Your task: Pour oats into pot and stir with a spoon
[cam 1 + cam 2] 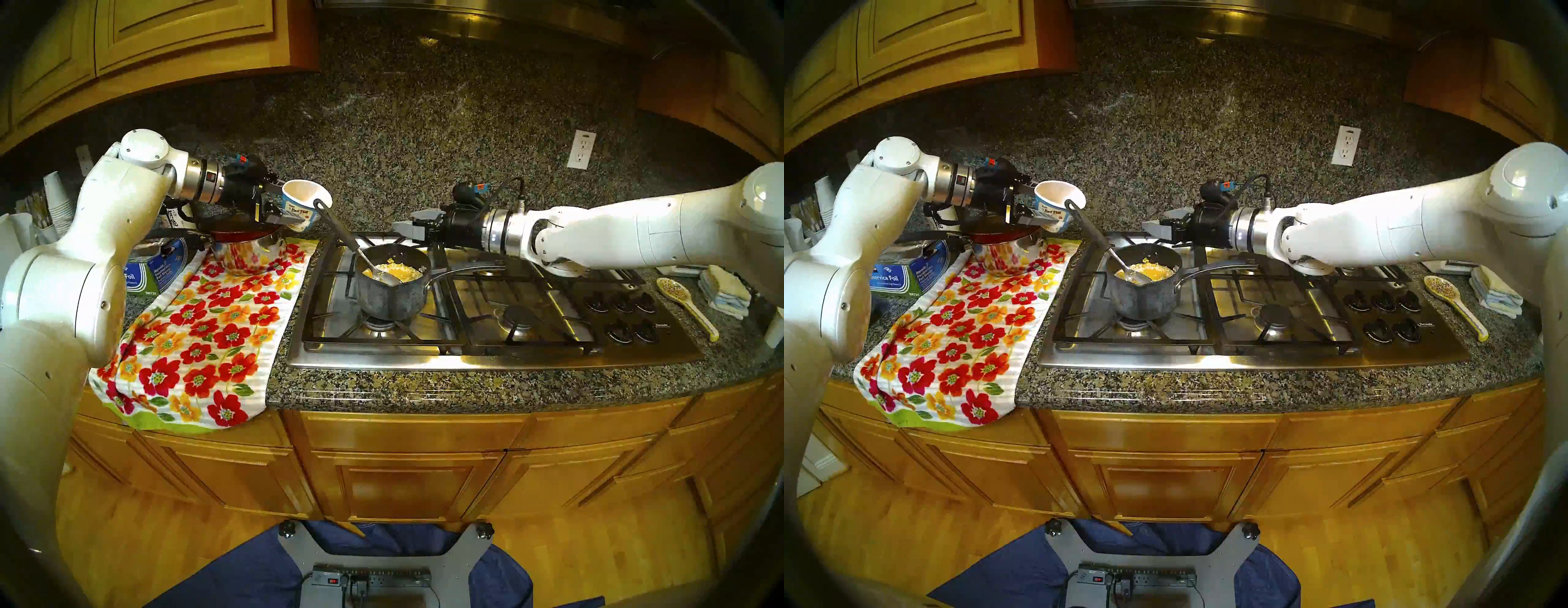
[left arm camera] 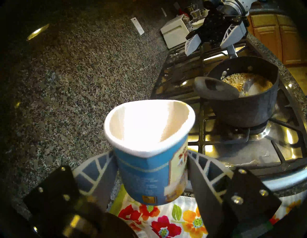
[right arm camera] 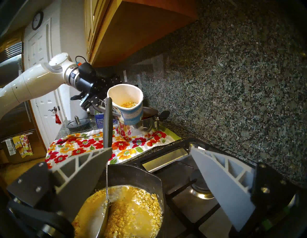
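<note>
**Cup held left of the pot, spoon leaning in the oats**

The pot [image 1: 392, 283] on the stove's front-left burner is the landmark. To its left, above the flowered towel [image 1: 203, 335], the left gripper [image 1: 292, 204] has its jaws closed on the paper cup [image 1: 304, 204]. The cup is tilted, its mouth up and toward the pot, with some oats [image 3: 129, 104] inside. The spoon [image 1: 352, 244] rests in the pot, bowl in the wet oats, long handle slanting up and left toward the cup. Behind the pot, the right gripper [image 1: 407, 227] hangs with jaws wide and holds nothing.
</note>
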